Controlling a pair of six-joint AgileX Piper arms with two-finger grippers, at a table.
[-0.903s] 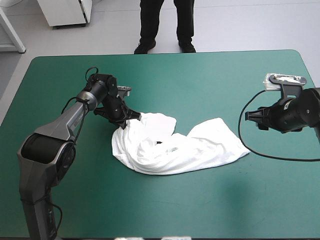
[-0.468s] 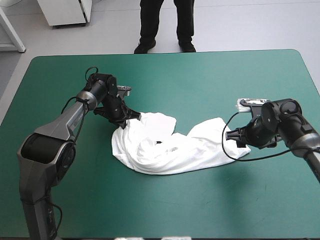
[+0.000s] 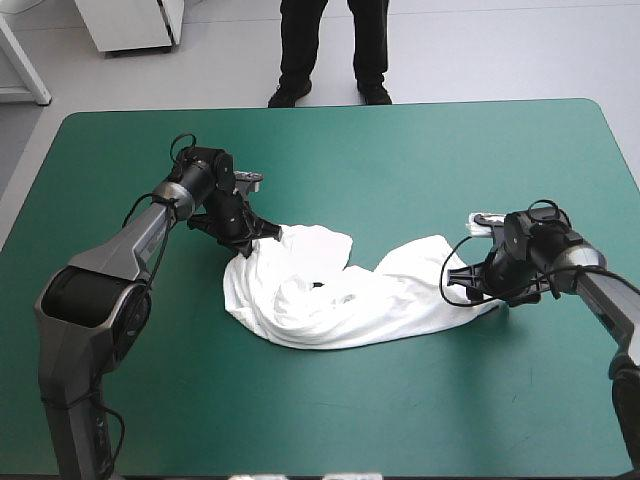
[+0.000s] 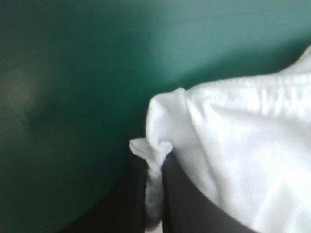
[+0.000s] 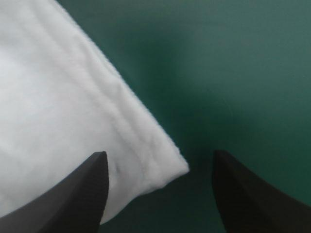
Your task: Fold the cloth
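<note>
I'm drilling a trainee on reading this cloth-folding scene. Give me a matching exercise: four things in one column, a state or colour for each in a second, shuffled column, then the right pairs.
Things
1. left gripper
2. right gripper
3. T-shirt
4. table cover

States
A. white, crumpled, not yet folded
B. open, a corner of the T-shirt between its fingers
C. teal-green
D. shut on the T-shirt's edge

Pairs: 1-D; 2-B; 3-A; 4-C
</note>
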